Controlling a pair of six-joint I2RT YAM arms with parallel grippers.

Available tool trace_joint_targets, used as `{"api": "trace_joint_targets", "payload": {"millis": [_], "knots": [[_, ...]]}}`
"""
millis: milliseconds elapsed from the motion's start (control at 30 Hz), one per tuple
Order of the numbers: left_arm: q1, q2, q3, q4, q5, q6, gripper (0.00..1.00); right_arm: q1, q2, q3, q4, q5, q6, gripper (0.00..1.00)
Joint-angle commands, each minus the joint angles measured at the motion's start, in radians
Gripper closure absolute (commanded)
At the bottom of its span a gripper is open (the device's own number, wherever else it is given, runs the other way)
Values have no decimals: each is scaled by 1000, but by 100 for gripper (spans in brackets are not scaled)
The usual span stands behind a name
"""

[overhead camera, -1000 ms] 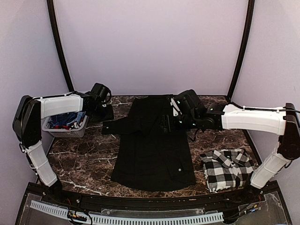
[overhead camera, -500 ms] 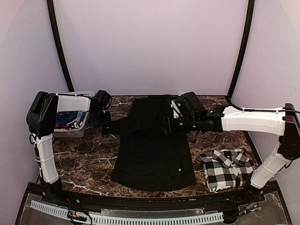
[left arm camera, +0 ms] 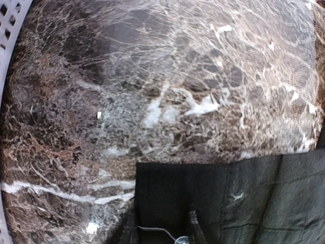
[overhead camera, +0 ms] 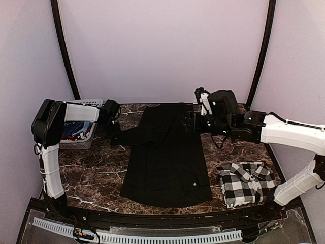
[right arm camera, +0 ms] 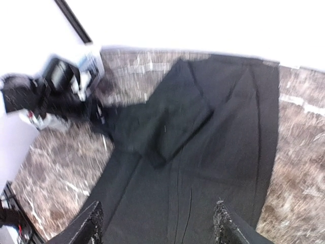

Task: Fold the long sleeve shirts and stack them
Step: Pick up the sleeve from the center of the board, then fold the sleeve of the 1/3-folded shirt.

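The plain black shirt (overhead camera: 165,162) lies flat in the middle of the table, collar at the far side. Its left sleeve (overhead camera: 124,137) reaches out to the left, and a folded sleeve (right arm camera: 172,127) lies across the body. My left gripper (overhead camera: 112,134) is low at that sleeve's cuff (left arm camera: 228,198). In the left wrist view the left gripper (left arm camera: 162,229) is partly open, with its fingers astride the cuff. My right gripper (overhead camera: 189,122) hangs open and empty above the shirt's upper right part (right arm camera: 157,223). The checked shirt (overhead camera: 246,183) lies folded at the near right.
A white lattice basket (overhead camera: 76,134) with coloured clothes stands at the far left, close to my left arm; its rim shows in the left wrist view (left arm camera: 7,30). Bare marble table (overhead camera: 86,173) lies left of the shirt. The table's near edge (overhead camera: 152,211) runs just below the hem.
My right gripper has risen higher above the shirt and drawn back toward the far right. My left arm has swung in, and its gripper has come down onto the left sleeve's cuff.
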Motion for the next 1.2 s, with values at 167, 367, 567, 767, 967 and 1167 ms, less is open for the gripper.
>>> {"api": "trace_joint_targets", "payload": {"millis": [167,367,567,767,967,1167], "knots": [[1,1,57,-25,-23,23,98,-10,-114,-11,196,154,-97,2],[1,-55,160,-57,-42,94,100,-10,-118,-23,201,162,-105,2],[-7,-194,151,9,141,192,100,-13,-96,-8,178,135,-116,1],[-127,-329,134,76,388,331,100,-26,-68,-7,153,81,-91,1],[-325,-310,146,96,591,353,100,-45,-48,-41,107,23,5,5],[-453,-166,153,144,662,307,100,-51,-76,-113,55,30,92,7]]}}
